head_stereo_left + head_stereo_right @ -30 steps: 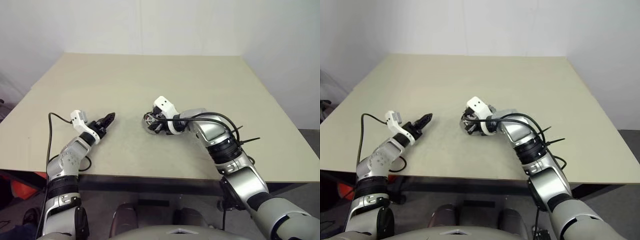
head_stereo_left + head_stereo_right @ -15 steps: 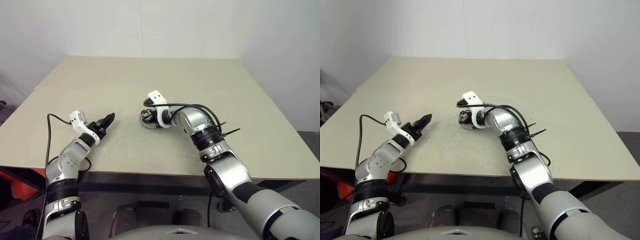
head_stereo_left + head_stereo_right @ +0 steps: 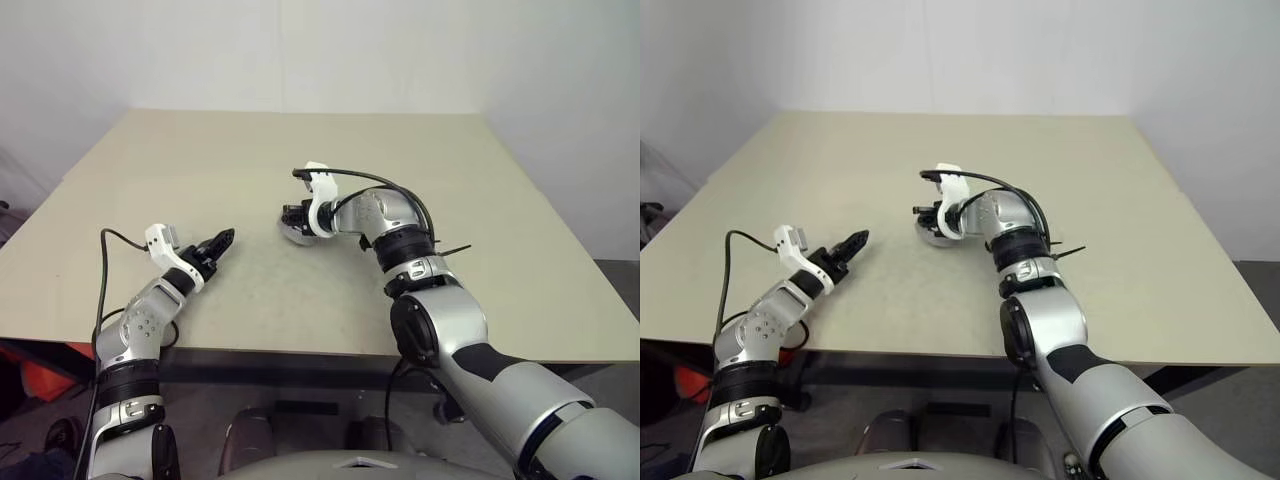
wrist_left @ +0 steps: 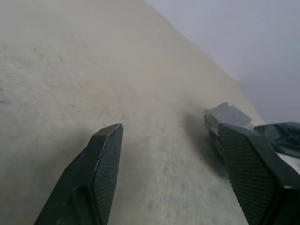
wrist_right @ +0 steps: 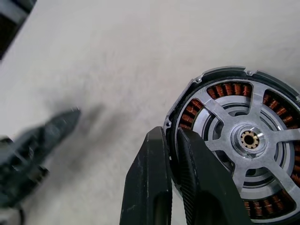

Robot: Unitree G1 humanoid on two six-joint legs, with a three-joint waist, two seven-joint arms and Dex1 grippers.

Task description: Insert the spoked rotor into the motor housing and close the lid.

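Note:
The spoked rotor (image 5: 220,112), black-rimmed with silver spokes, lies over the copper windings of the motor housing (image 5: 225,71); I cannot tell whether it is fully seated. My right gripper (image 5: 174,136) is shut on the rotor's black rim. From the head, the housing (image 3: 293,230) sits mid-table under the right gripper (image 3: 298,214). My left gripper (image 3: 224,240) hovers open and empty just above the table, well left of the housing; its fingers (image 4: 105,154) frame bare tabletop with the housing (image 4: 225,115) beyond. The lid is out of view.
The beige table (image 3: 480,200) spreads wide around the motor, with a white wall behind. A black cable (image 3: 385,190) arches over my right wrist. The table's front edge runs close below both forearms.
My right arm has swung its elbow up and rolled the wrist, and the gripper has shifted a little forward while staying shut on the rotor. The left arm has not moved.

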